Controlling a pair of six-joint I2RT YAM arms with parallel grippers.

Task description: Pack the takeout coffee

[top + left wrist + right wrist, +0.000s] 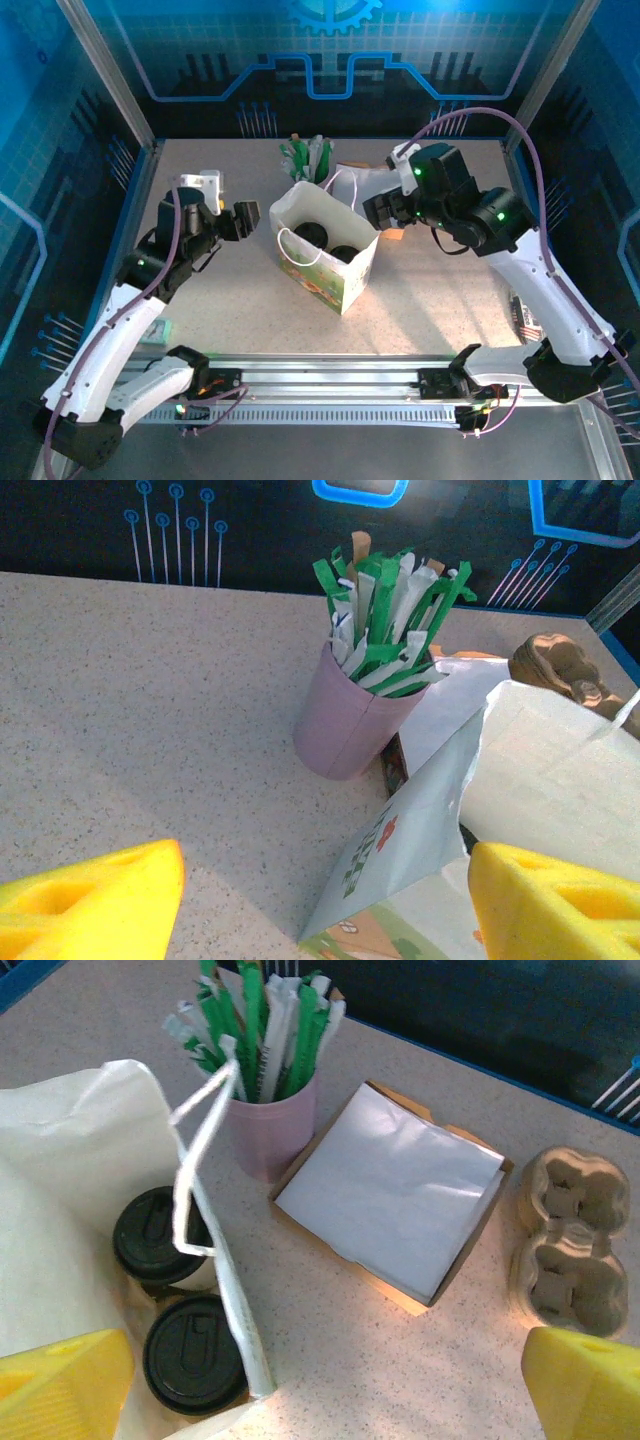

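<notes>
Left tool (240, 218): jaws apart, nothing in them, just beside the left wall of the paper bag (355, 275). Right tool (372, 210): jaws spread wide, empty, close to the bag's right rim; I cannot tell whether they touch. The bag stands open and upright mid-worktop (450, 290). The takeout coffee (345, 254) sits inside on the bag floor, two cups side by side, black lids (312, 235) on. A pink cup (308, 178) of green-and-white sticks (308, 155) stands just behind the bag.

Left wrist view: both yellow fingers (90, 900) sit at the frame's lower corners, wide apart, gripping nothing. The bag's printed corner lies beyond them on the right. The pink cup is upright near the bag, its sticks fanned out.

Right wrist view: yellow fingers (60, 1380) again far apart and bare. Looking down into the bag, both lidded cups stand close together by the near wall, with a white handle (200, 1160) looping over them. White napkins (390, 1180) lie in a brown tray (425, 1298) beside the pink cup. A pulp cup carrier (570, 1235) lies to the right, apart from the tray.
</notes>
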